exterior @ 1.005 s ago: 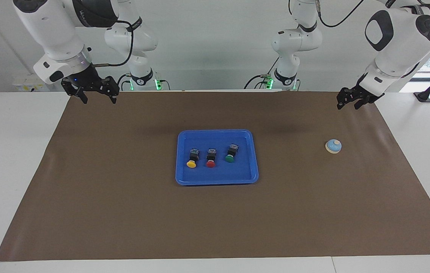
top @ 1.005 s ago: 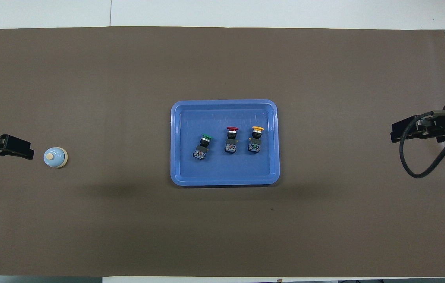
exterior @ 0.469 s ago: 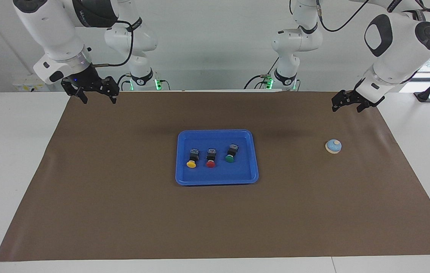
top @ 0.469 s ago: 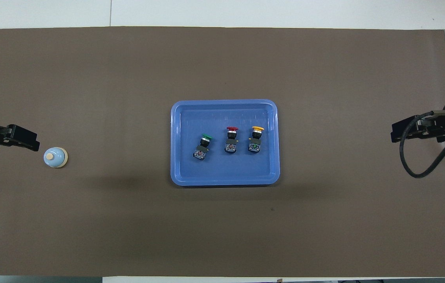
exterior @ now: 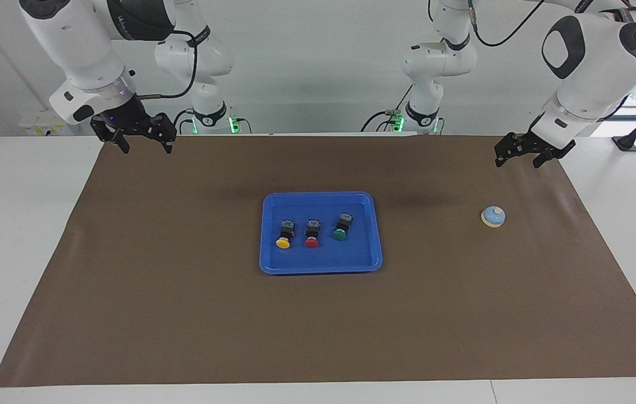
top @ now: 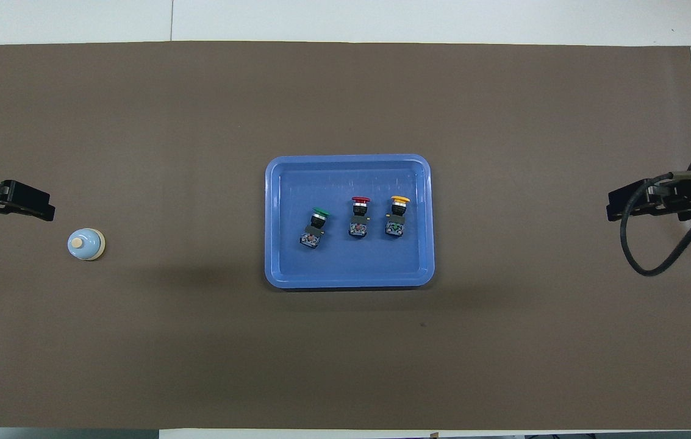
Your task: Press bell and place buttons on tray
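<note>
left gripper (exterior: 524, 156) hangs empty with fingers spread, over the mat's robot-side edge at the left arm's end of the table; the bell (exterior: 493, 216) sits on the mat well apart from it, at about 7 o'clock of the gripper in the facing view. right gripper (exterior: 139, 137) waits, fingers likewise released and empty, over the mat edge at the right arm's end. tray (exterior: 268, 264) lies mid-mat with all three buttons inside and clear of the rim: yellow (exterior: 283, 242), red (exterior: 311, 242), green (exterior: 339, 234), each on its side in a row, caps pointing away from the robots. judged: buttons are light, rigid, likely to roll on their round caps; the squared black body is the sound place to grip. the bell looks light with a hard dome; press straight down on the knob (top: 77, 242), as an off-centre push may slide it. hard to make out: terminal detail on the button bodies. overhead, both arms are cut off at the frame edges.
</note>
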Controlling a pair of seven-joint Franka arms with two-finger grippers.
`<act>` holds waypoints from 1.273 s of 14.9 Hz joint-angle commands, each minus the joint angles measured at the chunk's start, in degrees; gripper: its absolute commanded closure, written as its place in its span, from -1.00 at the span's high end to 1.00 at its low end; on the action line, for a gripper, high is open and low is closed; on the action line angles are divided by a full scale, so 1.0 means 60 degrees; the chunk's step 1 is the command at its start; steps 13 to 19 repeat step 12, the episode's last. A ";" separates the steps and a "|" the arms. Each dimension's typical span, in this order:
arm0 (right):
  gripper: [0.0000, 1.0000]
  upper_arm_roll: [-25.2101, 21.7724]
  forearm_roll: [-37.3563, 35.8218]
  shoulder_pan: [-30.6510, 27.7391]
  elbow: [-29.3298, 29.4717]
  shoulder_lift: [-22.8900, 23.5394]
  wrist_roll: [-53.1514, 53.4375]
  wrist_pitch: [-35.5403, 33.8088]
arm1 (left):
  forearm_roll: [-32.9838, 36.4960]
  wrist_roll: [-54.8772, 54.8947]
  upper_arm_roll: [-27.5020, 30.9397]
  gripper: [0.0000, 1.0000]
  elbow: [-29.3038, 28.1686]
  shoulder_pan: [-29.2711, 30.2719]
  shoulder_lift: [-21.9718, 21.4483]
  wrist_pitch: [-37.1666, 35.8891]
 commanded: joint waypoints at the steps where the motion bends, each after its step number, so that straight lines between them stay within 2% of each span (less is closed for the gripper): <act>1: 1.00 0.0170 0.0039 -0.0235 -0.0093 -0.0158 -0.0197 -0.0122 | 0.0170 -0.0063 0.0118 1.00 0.0274 -0.0165 0.0207 0.0016; 9: 1.00 0.0170 0.0039 -0.0235 -0.0093 -0.0158 -0.0197 -0.0122 | 0.0273 -0.0092 -0.0058 1.00 0.0698 -0.0121 0.0324 -0.0028; 19: 1.00 0.0170 0.0039 -0.0235 -0.0093 -0.0158 -0.0197 -0.0122 | 0.0258 -0.0092 -0.0131 1.00 0.0669 -0.0121 0.0324 -0.0057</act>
